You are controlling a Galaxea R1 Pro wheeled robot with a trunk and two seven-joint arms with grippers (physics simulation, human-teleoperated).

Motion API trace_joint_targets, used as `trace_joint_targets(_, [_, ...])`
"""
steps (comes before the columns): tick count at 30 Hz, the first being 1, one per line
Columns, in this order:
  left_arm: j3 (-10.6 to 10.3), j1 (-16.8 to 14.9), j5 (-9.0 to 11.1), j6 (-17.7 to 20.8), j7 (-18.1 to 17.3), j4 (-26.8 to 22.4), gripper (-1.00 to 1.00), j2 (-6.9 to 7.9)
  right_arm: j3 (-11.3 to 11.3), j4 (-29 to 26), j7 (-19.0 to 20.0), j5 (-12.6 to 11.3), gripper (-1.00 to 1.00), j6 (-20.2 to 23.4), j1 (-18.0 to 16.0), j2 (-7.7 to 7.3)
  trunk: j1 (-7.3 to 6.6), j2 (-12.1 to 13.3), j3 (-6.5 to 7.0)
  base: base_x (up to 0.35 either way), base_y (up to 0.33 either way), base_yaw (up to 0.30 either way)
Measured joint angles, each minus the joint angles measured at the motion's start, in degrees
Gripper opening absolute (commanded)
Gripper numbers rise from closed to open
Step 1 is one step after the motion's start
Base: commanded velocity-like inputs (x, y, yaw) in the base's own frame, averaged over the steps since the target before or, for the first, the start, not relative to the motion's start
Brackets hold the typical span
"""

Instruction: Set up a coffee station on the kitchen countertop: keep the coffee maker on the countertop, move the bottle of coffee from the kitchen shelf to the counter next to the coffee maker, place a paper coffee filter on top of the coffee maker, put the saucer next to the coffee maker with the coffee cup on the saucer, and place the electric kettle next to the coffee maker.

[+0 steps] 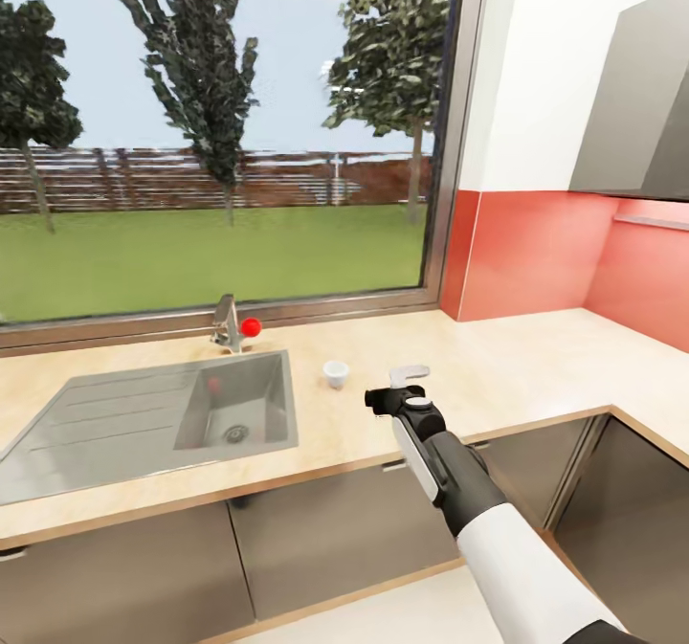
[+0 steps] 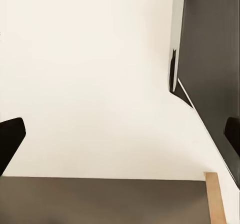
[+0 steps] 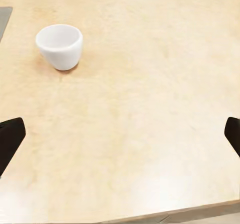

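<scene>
A small white coffee cup (image 1: pixel 335 373) stands upright on the light wooden countertop (image 1: pixel 517 366), just right of the sink. In the right wrist view the cup (image 3: pixel 59 46) sits ahead and off to one side. My right gripper (image 1: pixel 397 384) hovers low over the counter a short way right of the cup, apart from it. It is open (image 3: pixel 120 139), with bare countertop between its dark fingertips (image 3: pixel 9 136). My left gripper (image 2: pixel 120 139) is open too, hanging over pale floor beside a dark cabinet front (image 2: pixel 210 69).
A steel sink (image 1: pixel 96 424) with a drainboard and a red-knobbed faucet (image 1: pixel 230 323) fills the counter's left. A large window runs behind. Red backsplash (image 1: pixel 536 252) and a grey hood (image 1: pixel 636 108) mark the right corner, where the counter turns toward me.
</scene>
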Motion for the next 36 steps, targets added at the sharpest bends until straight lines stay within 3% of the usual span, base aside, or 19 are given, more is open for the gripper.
trace_joint_targets(15, [-0.09, 0.09, -0.08, 0.12, 0.06, 1.75, 1.0, -0.3, -0.29, -0.01, -0.17, 0.05, 1.0, 0.38, 0.09, 0.17, 0.0, 0.03, -0.86, 0.334, 0.0, 0.166])
trace_joint_targets(19, [-0.09, 0.1, -0.08, 0.17, 0.05, 2.08, 1.0, -0.22, -0.4, -0.78, -0.34, 0.09, 1.0, 4.51, -0.02, 0.27, 0.01, 0.03, -1.16, 0.234, 0.0, 0.17])
trace_joint_targets(23, [-0.11, 0.1, -0.08, 0.18, 0.05, 2.43, 1.0, -0.12, -0.4, -3.88, -0.43, 0.23, 1.0, 7.76, -0.24, 0.29, 0.03, 0.04, -1.45, 0.049, 0.0, 0.168])
trace_joint_targets(36, [-0.26, 1.26, -0.08, 0.26, -0.17, 3.16, 1.0, -0.34, -0.43, -3.97, -0.46, 0.27, 1.0, 7.84, -0.25, -0.05, 0.02, 0.03, -2.1, 0.012, -0.002, 0.094])
